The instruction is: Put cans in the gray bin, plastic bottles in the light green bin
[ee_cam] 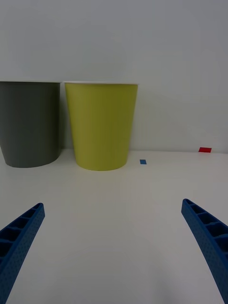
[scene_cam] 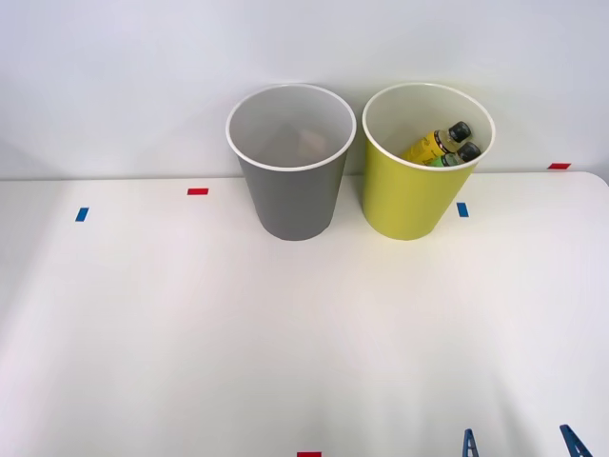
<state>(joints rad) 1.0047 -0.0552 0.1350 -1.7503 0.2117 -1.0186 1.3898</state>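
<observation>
You have one white table (scene_cam: 190, 324) carrying two bins of equal size side by side at its far edge, close but apart. The gray bin (scene_cam: 290, 176) stands to the left; its interior holds something pale that you cannot identify. The light green bin (scene_cam: 419, 186) stands to the right and contains two plastic bottles: one yellow bottle (scene_cam: 436, 143) and one green bottle (scene_cam: 459, 155), both leaning with black caps toward the far right wall. The front view alone shows you the bin interiors; the wrist view gives only their outer walls. The right gripper (ee_cam: 114, 247) is released, fingers spread wide, grasping nothing, low over the near table. Several small red and blue tape marks lie on the surface.
</observation>
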